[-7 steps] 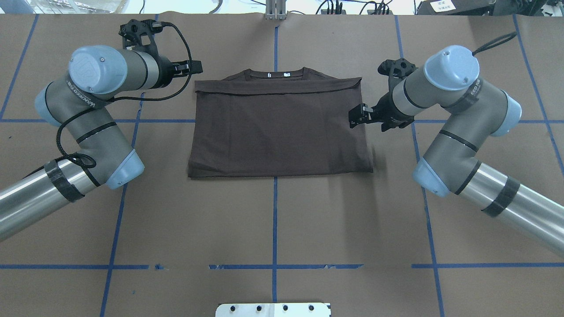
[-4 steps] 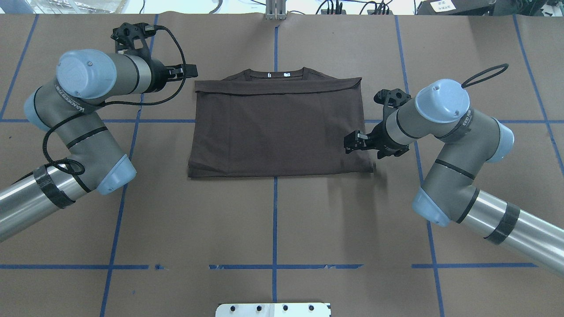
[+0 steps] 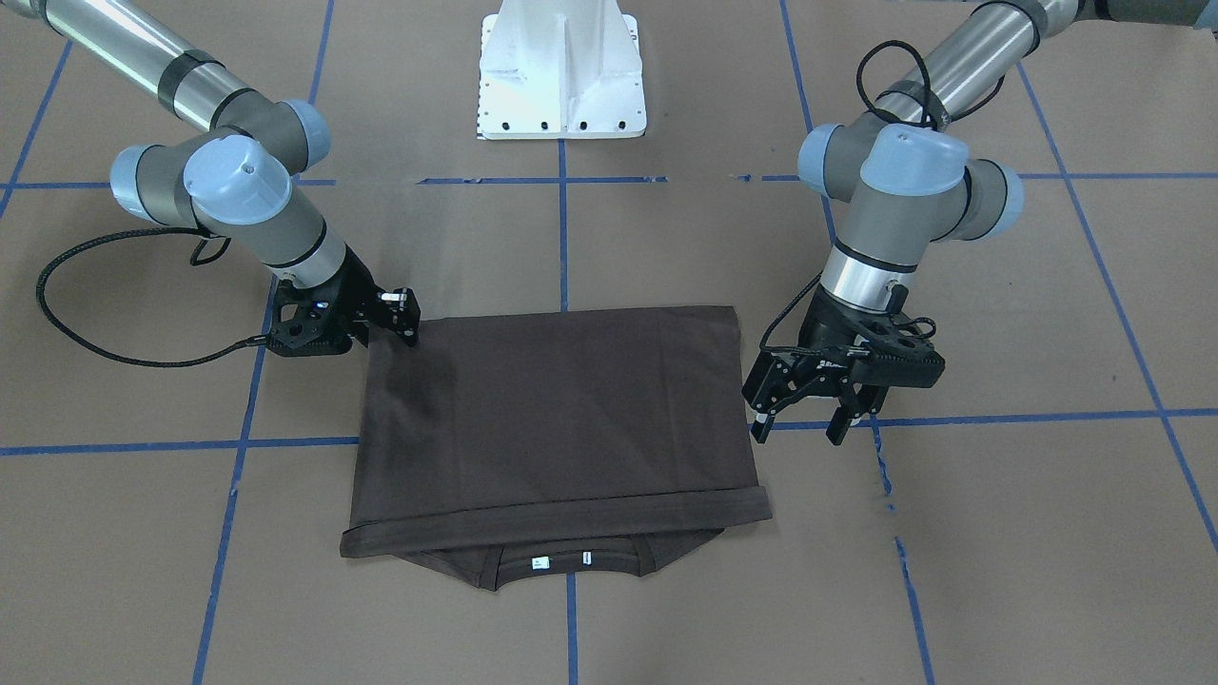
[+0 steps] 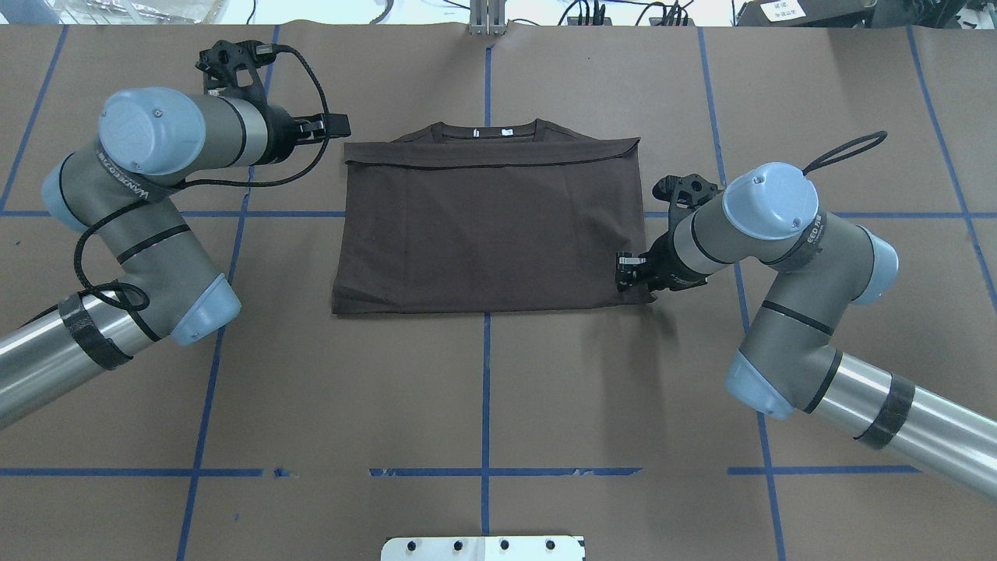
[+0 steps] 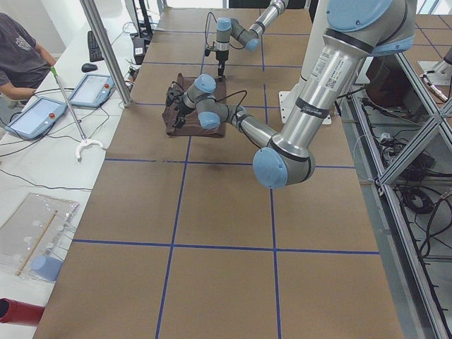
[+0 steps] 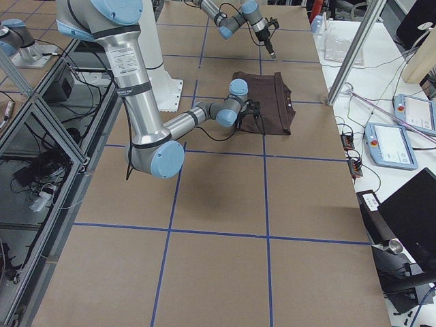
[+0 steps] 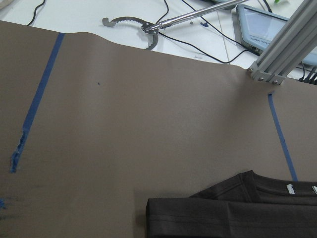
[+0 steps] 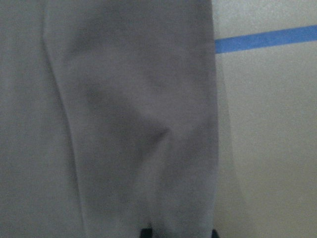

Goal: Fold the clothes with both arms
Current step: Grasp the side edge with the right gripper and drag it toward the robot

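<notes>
Reference: clock positions read from the overhead view, dial centred on the garment, 12 o'clock away from the robot.
T-shirt (image 4: 491, 226): dark brown, folded into a flat rectangle, lying at mid-table.
Collar (image 4: 487, 131): ribbed; projects at 12 o'clock beyond a folded-over band and carries two small white tags (image 4: 506, 132).
Edges: 6 o'clock edge straight; slight layered wrinkle at the 7 o'clock corner; side edges nearly parallel.
Fabric: thin, matte knit with soft creases near the 4 o'clock corner.
Right gripper (image 4: 631, 276): down at the 4 o'clock corner, over the side edge; the wrist view shows its fingertips (image 8: 145, 232) spread apart with cloth between them.
Left gripper (image 3: 799, 428): at 10 o'clock, just beside the side edge, apart from the cloth, fingers spread wide, nothing held.
Open room: brown paper cover (image 4: 350, 389) borders all four sides, widest at 3 and 9 o'clock.
Surface: matte paper with a grid of blue tape lines (image 4: 485, 374).
Pedestal (image 4: 483, 548): white metal, far 6 o'clock.
</notes>
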Controlling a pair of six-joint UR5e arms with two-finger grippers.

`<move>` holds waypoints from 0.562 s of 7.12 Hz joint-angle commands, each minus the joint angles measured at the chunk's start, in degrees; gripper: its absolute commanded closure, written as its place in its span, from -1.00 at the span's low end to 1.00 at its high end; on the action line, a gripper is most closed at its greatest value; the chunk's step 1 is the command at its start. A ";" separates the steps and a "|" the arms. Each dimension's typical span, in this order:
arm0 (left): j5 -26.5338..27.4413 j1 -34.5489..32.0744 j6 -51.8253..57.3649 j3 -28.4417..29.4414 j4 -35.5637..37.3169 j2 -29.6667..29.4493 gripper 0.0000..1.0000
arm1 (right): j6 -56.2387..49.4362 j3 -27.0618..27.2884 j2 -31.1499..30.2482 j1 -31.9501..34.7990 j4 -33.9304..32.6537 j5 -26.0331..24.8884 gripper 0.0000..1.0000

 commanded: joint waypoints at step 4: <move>-0.01 0.18 -0.22 -0.59 -0.04 -0.21 -1.00 | 0.60 17.44 -13.91 -6.95 -0.37 1.45 1.00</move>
